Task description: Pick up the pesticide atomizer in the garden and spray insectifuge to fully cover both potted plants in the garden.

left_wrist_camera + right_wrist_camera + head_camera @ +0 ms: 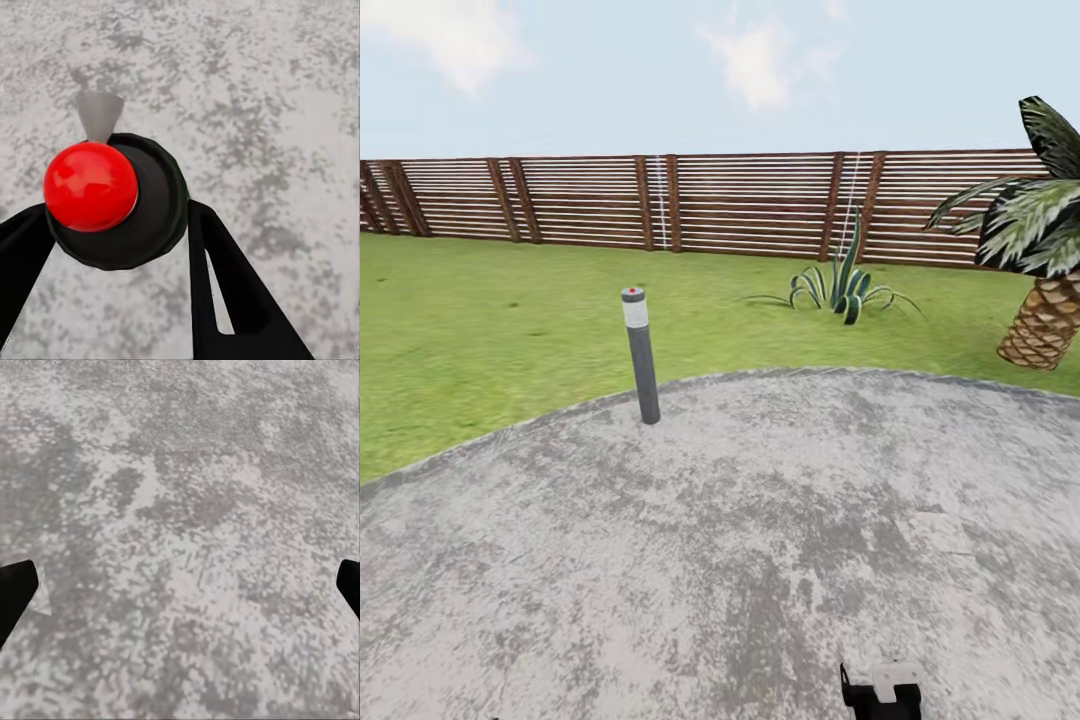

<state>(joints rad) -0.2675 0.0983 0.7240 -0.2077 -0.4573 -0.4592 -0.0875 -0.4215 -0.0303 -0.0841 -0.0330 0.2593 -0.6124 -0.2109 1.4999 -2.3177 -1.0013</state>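
Left gripper (112, 247) is clamping the dark green spray bottle with red cap (112, 199) between its black fingers (225, 285), hanging over the mottled grey stone patio (262, 90). Right gripper (180, 585) is hanging spread wide, holding nothing, above the same stone.

Landmark: bollard light (641, 355), a slim grey post with a pale upper band and a red dot on its cap, upright at the patio's edge.
Palm (1046, 250): far right of the bollard, scaly brown trunk leaning, rooted in grass.
Spiky plant (843, 284): right of and beyond the bollard, just before the fence.
Sky (610, 70): pale blue with thin clouds, above the bollard.
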